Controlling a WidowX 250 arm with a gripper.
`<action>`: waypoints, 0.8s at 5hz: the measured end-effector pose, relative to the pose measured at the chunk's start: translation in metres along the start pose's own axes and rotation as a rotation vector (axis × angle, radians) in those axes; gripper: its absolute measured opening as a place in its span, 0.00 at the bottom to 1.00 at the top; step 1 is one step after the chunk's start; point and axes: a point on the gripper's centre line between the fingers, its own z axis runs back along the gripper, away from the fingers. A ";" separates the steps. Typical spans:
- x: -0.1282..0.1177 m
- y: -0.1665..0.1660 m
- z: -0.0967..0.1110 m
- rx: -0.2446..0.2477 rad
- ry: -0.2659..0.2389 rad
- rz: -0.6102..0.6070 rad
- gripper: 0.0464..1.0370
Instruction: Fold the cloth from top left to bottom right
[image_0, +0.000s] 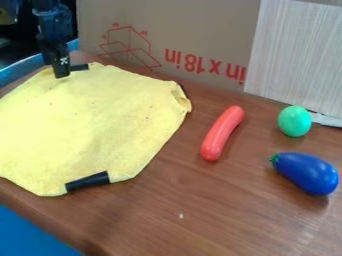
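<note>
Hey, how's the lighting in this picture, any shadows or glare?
In the camera view, soft shadows lie beside the red sausage and under the blue eggplant; the yellow cloth looks bright, without harsh glare; the upper part of the black arm partly blends into the dark area behind it.

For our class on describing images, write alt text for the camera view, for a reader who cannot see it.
A black gripper is at the upper left edge of a yellow cloth spread on a wooden table. To the right lie a red sausage, a green egg and a blue eggplant.
</note>
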 end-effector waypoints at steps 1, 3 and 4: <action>0.003 0.003 -0.008 0.003 0.015 0.011 0.91; 0.004 0.000 -0.013 -0.019 0.021 0.022 0.33; 0.005 -0.002 -0.016 -0.025 0.014 0.021 0.12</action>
